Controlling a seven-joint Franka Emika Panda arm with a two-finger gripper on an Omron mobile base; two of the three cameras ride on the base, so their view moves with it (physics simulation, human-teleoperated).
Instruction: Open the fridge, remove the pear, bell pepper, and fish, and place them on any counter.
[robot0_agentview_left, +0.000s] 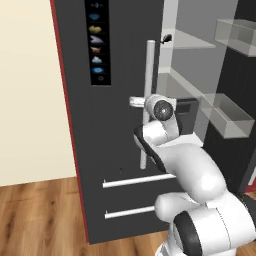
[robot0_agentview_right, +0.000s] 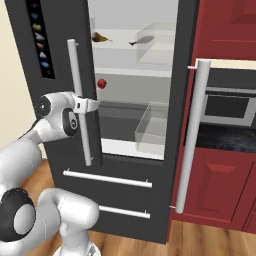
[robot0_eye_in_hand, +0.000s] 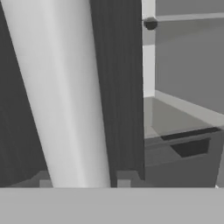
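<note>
Icon strip (robot0_agentview_right: 41, 40): on the left door of the fridge (robot0_agentview_left: 120, 150), well left of the jaws.
Jaws (robot0_agentview_right: 91, 105): pinching the left door's handle (robot0_agentview_right: 81, 100) about halfway down the bar; in the hand view the bar (robot0_eye_in_hand: 65, 96) rises between the two finger tips.
Drawers: two horizontal bars (robot0_agentview_right: 107, 179) below the jaws, on the fridge front.
In the way: the left door is only partly open, and its handle and edge stand between the jaws and the shelves; the right door (robot0_agentview_right: 187, 125) is swung open.
Pear (robot0_agentview_right: 100, 37): on the top shelf, above and just right of the jaws.
Bell pepper (robot0_agentview_right: 102, 83): on the shelf below, just right of the jaws and a little higher.
Fish (robot0_agentview_right: 141, 41): top shelf, right of the pear, beside a clear bin (robot0_agentview_right: 157, 42).
Right base view: shows all three foods, plus red cabinets (robot0_agentview_right: 220, 185) and an oven (robot0_agentview_right: 227, 105) far right.
Left base view: shows a small dark thing (robot0_agentview_left: 166, 38) on the top shelf, too small to name.
Hand view: a dark round blur (robot0_eye_in_hand: 150, 23) on a shelf edge, cannot tell which food.
</note>
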